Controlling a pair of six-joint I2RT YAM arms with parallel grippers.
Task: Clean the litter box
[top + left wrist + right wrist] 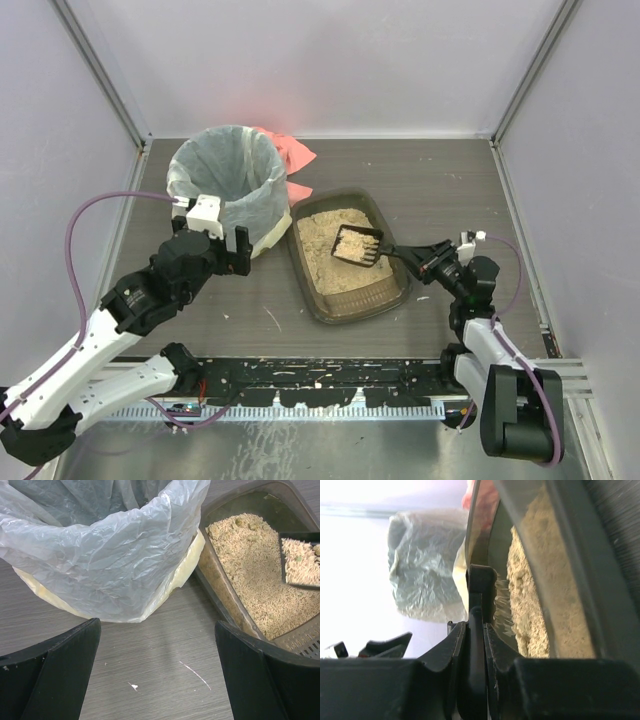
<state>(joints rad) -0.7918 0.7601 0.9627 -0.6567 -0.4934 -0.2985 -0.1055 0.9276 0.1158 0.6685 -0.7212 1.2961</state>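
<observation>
Between the fingers of my right gripper (pixel 476 630) sits the thin black handle of the scoop (pixel 358 245), and they are clamped tight on it from both sides. Just past those fingertips the scoop's head carries a load of tan litter (pixel 255 575) and hangs over the far half of the litter box (pixel 400 290). The box's dark rim runs along the right side of my wrist view, and the sandy fill lies beside the handle.

My left gripper (pixel 157 630) has its fingers spread wide with nothing between them, only bare grey table (pixel 165 680) underneath. Ahead of the right-hand finger is the near corner of the litter box, close by; I cannot tell whether they touch. Ahead of the left-hand finger, and a little further out, stands the round bin (pixel 225 185), with its white bag (pixel 110 555) folded down over the rim. Bin and box stand just beside each other. Beyond the bin, a pink cloth (pixel 295 150) shows at the back.
</observation>
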